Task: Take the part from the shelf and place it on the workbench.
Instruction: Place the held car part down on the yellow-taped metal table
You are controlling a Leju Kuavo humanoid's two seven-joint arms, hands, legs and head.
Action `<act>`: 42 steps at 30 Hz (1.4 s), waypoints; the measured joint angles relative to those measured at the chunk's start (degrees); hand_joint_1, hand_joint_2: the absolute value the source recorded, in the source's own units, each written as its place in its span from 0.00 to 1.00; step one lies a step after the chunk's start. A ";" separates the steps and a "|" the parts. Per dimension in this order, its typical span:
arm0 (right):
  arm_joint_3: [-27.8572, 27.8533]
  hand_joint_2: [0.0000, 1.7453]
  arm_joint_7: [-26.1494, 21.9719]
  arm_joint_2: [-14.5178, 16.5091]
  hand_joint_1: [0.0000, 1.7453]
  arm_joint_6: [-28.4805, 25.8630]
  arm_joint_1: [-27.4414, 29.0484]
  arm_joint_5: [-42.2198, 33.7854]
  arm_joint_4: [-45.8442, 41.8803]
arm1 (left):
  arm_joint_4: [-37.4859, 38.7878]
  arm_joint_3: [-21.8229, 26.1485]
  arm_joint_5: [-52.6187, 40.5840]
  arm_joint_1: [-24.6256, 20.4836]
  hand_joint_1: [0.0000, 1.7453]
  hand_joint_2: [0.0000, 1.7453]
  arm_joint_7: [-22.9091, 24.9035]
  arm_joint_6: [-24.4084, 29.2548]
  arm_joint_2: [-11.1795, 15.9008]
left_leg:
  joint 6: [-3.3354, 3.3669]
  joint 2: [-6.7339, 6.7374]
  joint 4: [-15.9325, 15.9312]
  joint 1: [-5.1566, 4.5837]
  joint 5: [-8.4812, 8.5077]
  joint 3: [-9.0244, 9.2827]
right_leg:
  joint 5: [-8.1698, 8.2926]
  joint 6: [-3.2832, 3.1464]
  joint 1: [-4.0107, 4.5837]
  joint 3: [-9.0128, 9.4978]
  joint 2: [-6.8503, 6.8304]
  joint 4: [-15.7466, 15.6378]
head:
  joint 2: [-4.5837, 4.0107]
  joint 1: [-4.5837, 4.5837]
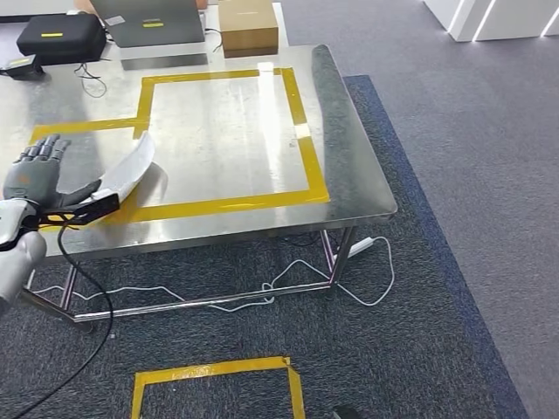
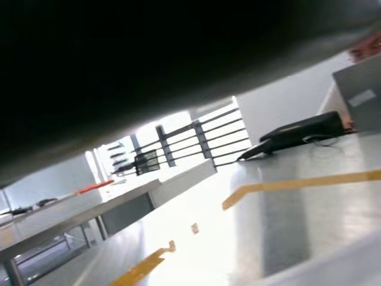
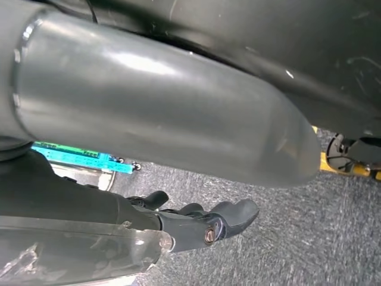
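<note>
Head view: steel table (image 1: 217, 131) with a yellow tape outline (image 1: 303, 113) marked on its top. Left robot hand (image 1: 36, 175) sits over the table's near left edge, fingers stretched forward and apart. The part (image 1: 128, 170), a long curved white strip, lies across the tape at the near left of the outline, one end under or against the thumb side of the left robot hand. Whether the hand is pinching it or only touching it, I cannot tell.

Far edge of the table: black case (image 1: 59, 37), grey box (image 1: 155, 24), brown cardboard box (image 1: 247, 26). White cable (image 1: 369, 279) trails on the carpet under the table. A second tape outline (image 1: 217, 375) is on the floor nearer the robot.

Right wrist view: right robot hand (image 3: 211, 220) hangs above grey carpet, dark fingers curled in with nothing in them.

Left wrist view: mostly dark blur; table top and tape (image 2: 305, 182) visible beyond.
</note>
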 joint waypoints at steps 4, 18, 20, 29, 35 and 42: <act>0.00 0.00 0.01 -0.03 0.00 -2.02 -0.02 0.21 0.00 | -2.61 3.71 2.23 2.49 0.00 0.00 -0.68 0.01 4.60 | -0.06 0.06 0.00 0.01 -0.04 0.02 | -0.08 -0.13 0.03 -0.04 0.04 0.04 | 0.00 -0.01; 0.13 0.00 0.01 -0.20 0.00 -3.22 -0.31 1.84 0.00 | -11.18 16.47 8.04 13.94 0.00 0.00 -2.69 -0.05 15.31 | -0.25 0.10 0.05 0.04 -0.42 0.11 | -0.38 -0.33 0.04 -0.30 0.01 -0.04 | 0.00 -0.01; 0.15 0.00 0.01 -0.20 0.00 -3.39 -0.43 1.93 0.00 | -12.11 17.82 9.04 15.86 0.00 0.00 -2.55 -0.05 16.34 | -0.04 0.13 0.11 -0.14 -0.60 0.12 | -0.27 -0.02 -0.13 0.09 0.12 -0.15 | 0.00 -0.03; 0.72 0.00 0.01 -1.30 0.00 -3.45 0.04 3.51 0.00 | -19.19 37.37 16.18 36.32 0.00 0.00 -7.21 -0.87 20.68 | 0.79 0.06 -1.35 0.42 -0.97 1.86 | -7.12 0.67 -0.22 -8.15 0.02 15.77 | 0.00 0.54; 1.30 0.00 -0.26 -2.25 0.00 -3.65 0.54 3.97 0.01 | -21.29 51.37 14.80 43.70 0.00 0.00 -11.78 -3.88 17.73 | -1.10 -3.23 -1.05 0.94 -1.64 2.35 | 0.47 0.39 -0.90 -1.84 3.99 1.98 | 0.00 0.57; 1.57 0.00 0.18 -3.00 0.00 -4.60 1.62 4.81 0.01 | -22.53 75.97 4.56 47.95 0.00 0.00 -22.24 -11.41 7.93 | -3.05 -0.76 7.42 1.06 -6.21 -1.94 | -0.09 -2.28 -0.59 0.23 0.67 0.08 | 0.00 -0.25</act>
